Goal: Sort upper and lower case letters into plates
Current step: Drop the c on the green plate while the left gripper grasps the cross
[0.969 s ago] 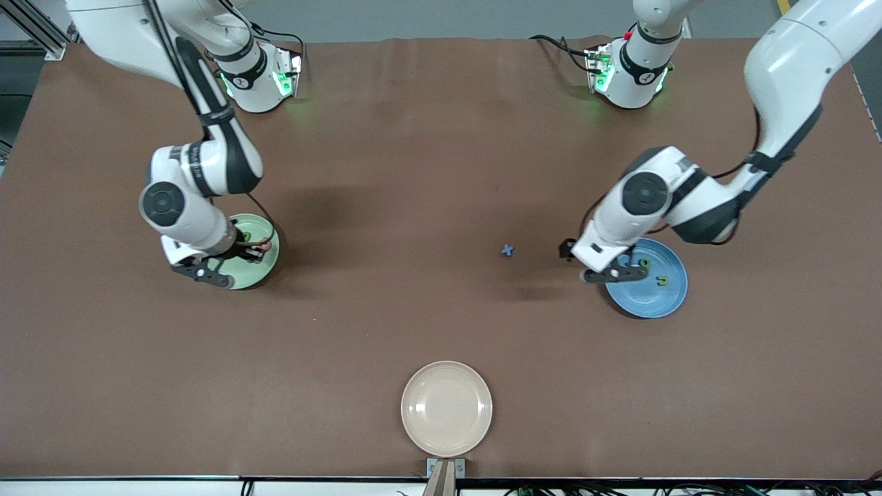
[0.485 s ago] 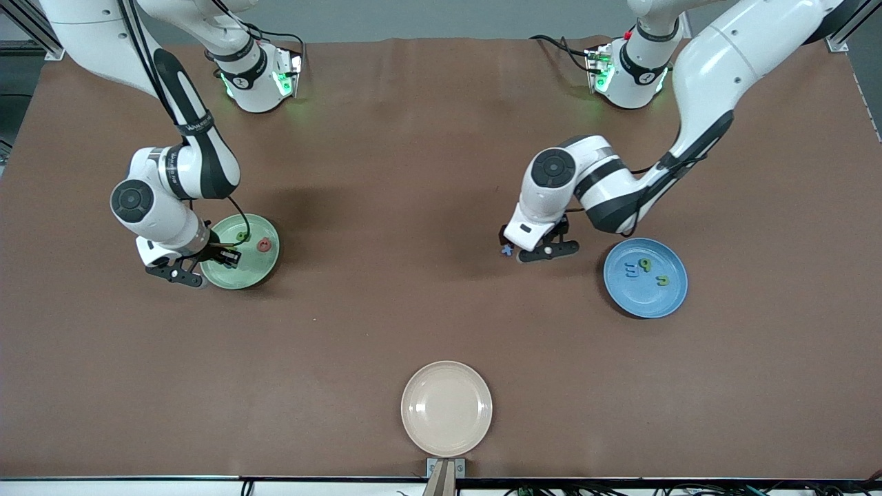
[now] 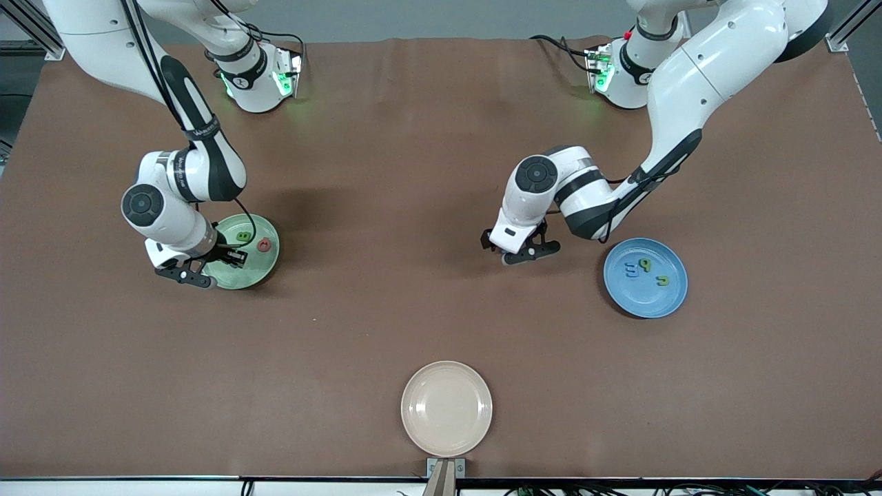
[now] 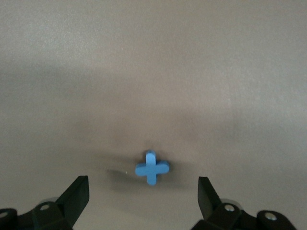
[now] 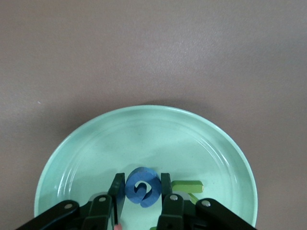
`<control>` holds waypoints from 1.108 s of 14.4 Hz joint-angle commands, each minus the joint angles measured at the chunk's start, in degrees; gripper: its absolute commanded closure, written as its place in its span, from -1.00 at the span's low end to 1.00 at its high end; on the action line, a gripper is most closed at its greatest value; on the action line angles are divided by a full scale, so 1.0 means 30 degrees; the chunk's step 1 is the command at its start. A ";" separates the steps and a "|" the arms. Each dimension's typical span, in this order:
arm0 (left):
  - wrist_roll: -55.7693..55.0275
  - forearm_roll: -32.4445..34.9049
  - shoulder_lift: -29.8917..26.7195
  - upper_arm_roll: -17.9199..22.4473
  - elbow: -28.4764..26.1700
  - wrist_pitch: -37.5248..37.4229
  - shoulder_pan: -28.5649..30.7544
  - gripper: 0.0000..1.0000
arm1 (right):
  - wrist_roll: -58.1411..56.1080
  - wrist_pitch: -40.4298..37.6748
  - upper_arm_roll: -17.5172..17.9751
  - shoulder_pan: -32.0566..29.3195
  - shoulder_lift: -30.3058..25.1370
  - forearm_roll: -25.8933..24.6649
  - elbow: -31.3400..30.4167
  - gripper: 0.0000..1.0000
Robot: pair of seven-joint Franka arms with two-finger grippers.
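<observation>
In the left wrist view a small blue x (image 4: 152,168) lies on the brown table. My left gripper (image 4: 143,194) is open just above it, one finger on each side. In the front view the left gripper (image 3: 524,253) hides the x. My right gripper (image 5: 142,189) is shut on a round blue letter (image 5: 142,187) over the pale green plate (image 5: 96,143), beside a green letter (image 5: 187,185). In the front view the right gripper (image 3: 233,257) is over this plate (image 3: 253,272), which holds a green B (image 3: 242,236) and a red letter (image 3: 263,244). The blue plate (image 3: 648,300) holds one blue letter (image 3: 630,269) and two green letters (image 3: 645,264).
A cream-beige plate (image 3: 446,408) sits near the table's front edge, nearest to the front camera, with nothing in it. The blue plate lies toward the left arm's end, the green plate toward the right arm's end.
My left arm has swung from over the blue plate to over the blue x and now covers it in the front view. My right gripper has shifted slightly over the green plate.
</observation>
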 commanded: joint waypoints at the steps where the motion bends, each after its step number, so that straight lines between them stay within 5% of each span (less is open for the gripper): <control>1: -0.0098 -0.0267 0.0365 0.0659 0.0749 0.0120 -0.0848 -0.99 | 0.0038 -0.0035 0.0200 -0.0173 -0.0028 -0.0147 -0.0196 0.94; 11: -0.0098 -0.0237 0.0863 0.1100 0.1129 0.0121 -0.0967 -0.47 | 0.0067 -0.0738 0.0640 -0.0085 0.0060 0.0204 -0.0255 0.84; 12: -0.0098 -0.0237 0.0922 0.1100 0.1188 0.0121 -0.1025 -0.41 | 0.0067 -0.0854 0.0640 -0.0114 0.0060 0.0204 -0.0226 0.62; 13: -0.0098 -0.0237 0.0951 0.1100 0.1218 0.0121 -0.1055 -0.34 | -0.0020 -0.1145 0.0640 -0.0114 0.0031 0.0204 -0.0168 -0.02; 14: -0.0098 -0.0237 0.0952 0.1100 0.1131 0.0121 -0.1055 -0.30 | -0.0021 -0.1264 0.0640 -0.0143 -0.0027 0.0204 -0.0109 -0.99; 16: -0.0127 -0.0267 0.0922 0.1100 0.1072 0.0092 -0.1055 -0.29 | -0.0021 -0.1324 0.0610 -0.0114 -0.0115 0.0204 0.0008 -1.00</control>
